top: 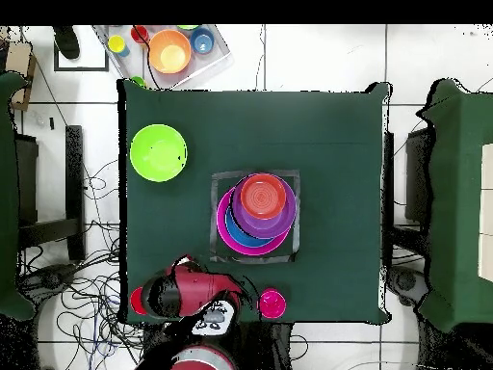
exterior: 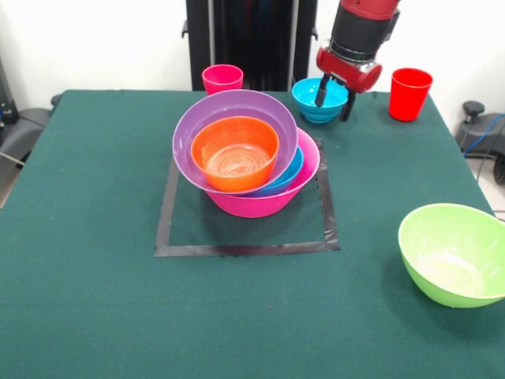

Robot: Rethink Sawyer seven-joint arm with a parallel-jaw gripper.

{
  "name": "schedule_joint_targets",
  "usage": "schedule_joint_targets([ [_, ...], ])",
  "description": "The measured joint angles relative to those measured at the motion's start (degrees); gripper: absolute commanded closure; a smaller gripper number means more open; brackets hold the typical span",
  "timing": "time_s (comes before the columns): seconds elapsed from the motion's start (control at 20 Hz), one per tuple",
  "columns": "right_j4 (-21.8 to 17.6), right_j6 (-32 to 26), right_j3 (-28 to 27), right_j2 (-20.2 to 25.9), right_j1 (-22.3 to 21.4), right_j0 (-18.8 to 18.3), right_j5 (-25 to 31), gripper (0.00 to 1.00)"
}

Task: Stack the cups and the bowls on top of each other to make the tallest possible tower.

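The tower [exterior: 251, 162] stands in the table's middle: a big pink bowl [exterior: 264, 204] holds a blue bowl [exterior: 290, 175], a tilted purple bowl [exterior: 229, 106] and an orange bowl [exterior: 235, 154]. From above, the tower [top: 252, 214] shows the orange bowl uppermost. At the back, my gripper [exterior: 334, 99] is open over a small blue bowl [exterior: 314, 101], one finger inside it and the other outside its right rim. A pink-red cup [exterior: 222, 78] stands back left and a red cup [exterior: 410, 93] back right. The lime green bowl [exterior: 454, 254] sits at the front right. No light green cup shows.
A black tape square [exterior: 245, 249] frames the tower on the green cloth. In the overhead view the red arm [top: 183, 293] covers the small blue bowl, beside the pink-red cup [top: 272, 304]. A clear tray [top: 218, 58] off the table holds more small bowls.
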Motion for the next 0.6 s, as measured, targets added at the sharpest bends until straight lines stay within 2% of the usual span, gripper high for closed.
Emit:
schedule_joint_targets([
  [0.6,1.1,0.0,0.0,-0.5,-0.9,1.4,0.0,0.00],
])
